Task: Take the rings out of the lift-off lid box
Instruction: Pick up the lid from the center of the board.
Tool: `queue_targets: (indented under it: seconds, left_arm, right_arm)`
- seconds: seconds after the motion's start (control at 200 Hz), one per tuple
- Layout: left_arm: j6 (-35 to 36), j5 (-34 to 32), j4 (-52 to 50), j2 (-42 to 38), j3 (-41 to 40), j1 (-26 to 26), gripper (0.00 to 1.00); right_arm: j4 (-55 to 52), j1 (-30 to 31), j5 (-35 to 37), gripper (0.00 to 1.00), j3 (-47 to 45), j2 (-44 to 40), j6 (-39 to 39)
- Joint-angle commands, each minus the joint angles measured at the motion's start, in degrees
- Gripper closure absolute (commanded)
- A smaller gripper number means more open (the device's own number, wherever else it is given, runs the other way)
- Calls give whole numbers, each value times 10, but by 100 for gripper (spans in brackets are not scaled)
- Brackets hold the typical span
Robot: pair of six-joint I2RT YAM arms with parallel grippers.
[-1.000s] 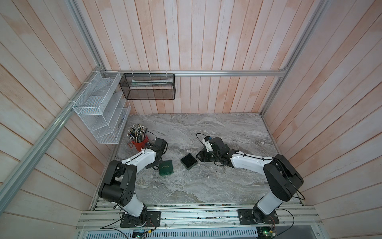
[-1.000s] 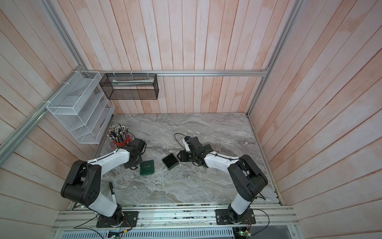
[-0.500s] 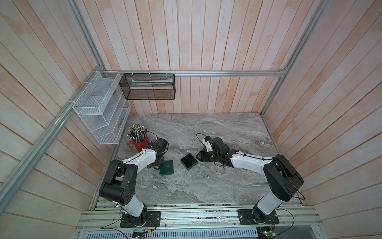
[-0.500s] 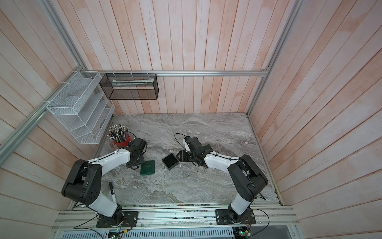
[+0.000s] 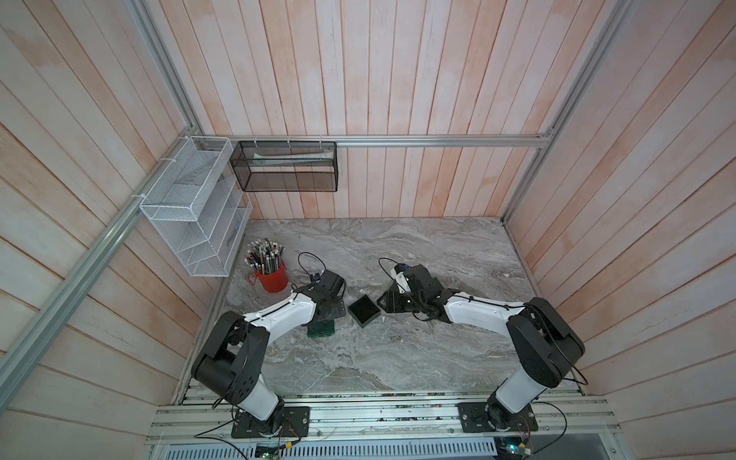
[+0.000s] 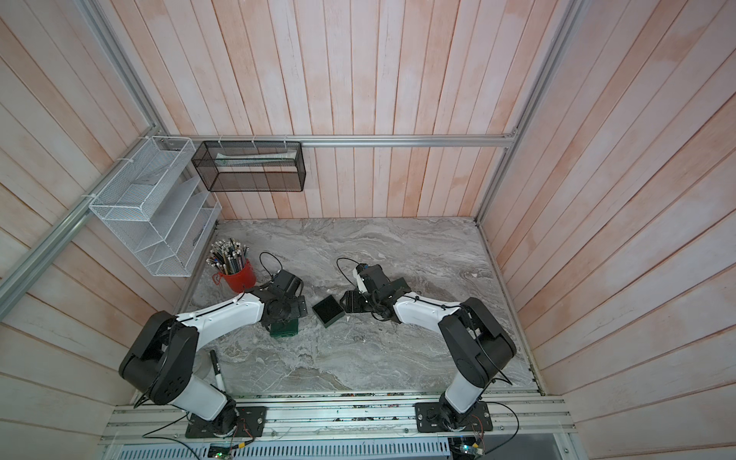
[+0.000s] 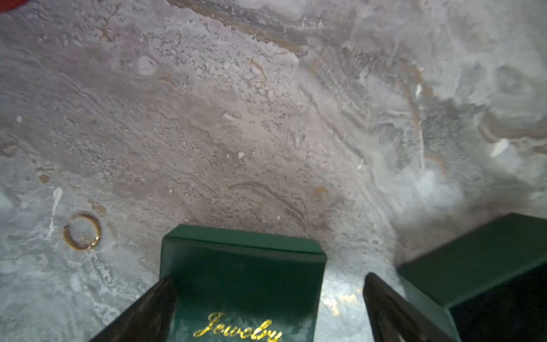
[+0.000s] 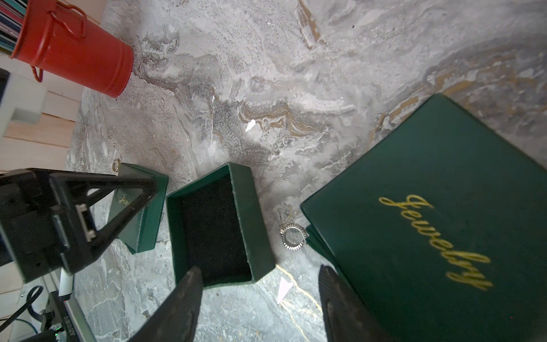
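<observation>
Both rings are already out on the marble table (image 5: 398,247), and the open green box (image 5: 363,311) sits mid-table showing nothing but its black lining. The gold ring (image 7: 83,232) lies flat on the stone at roughly 10 o'clock from the lid (image 7: 242,275), near it but apart in the left wrist view. The silver ring (image 8: 293,237), the one with the beaded rim, is at about 3 o'clock from the open box, right up against the edge of a second green box (image 8: 429,222) with gold "Jewelry" lettering. I can't tell if they actually touch. Both rings are too tiny to pick out in the top views. The lid rests at 8 o'clock from the open box, lettering up. The left gripper (image 7: 268,279) hangs over it with its pincer released, fingers spread wider than the lid and one clearly off it. The right gripper (image 8: 260,270) is at 3 o'clock from the open box, pincer also released and grasping nothing, with just a white scrap (image 8: 284,291) on the stone between its fingers. A red cup (image 5: 271,276) full of pens stands at 10 o'clock, well apart.
</observation>
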Motion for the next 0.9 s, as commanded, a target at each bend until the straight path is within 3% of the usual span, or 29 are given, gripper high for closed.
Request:
queue_targets:
  seconds: [0.0,0.44,0.895]
  left_arm:
    - [-19,-28,-24,30,13,-11,0]
    - [-50,-67,-32,-48,-13,-22,0]
    - [-19,21,83,-66,-88,22,0]
  right_arm:
    - [15,-3,-2,36,-15,-8,-6]
    - [36,1,-31,39,13,44,2]
    - [52,12,-68,41,3,52,4]
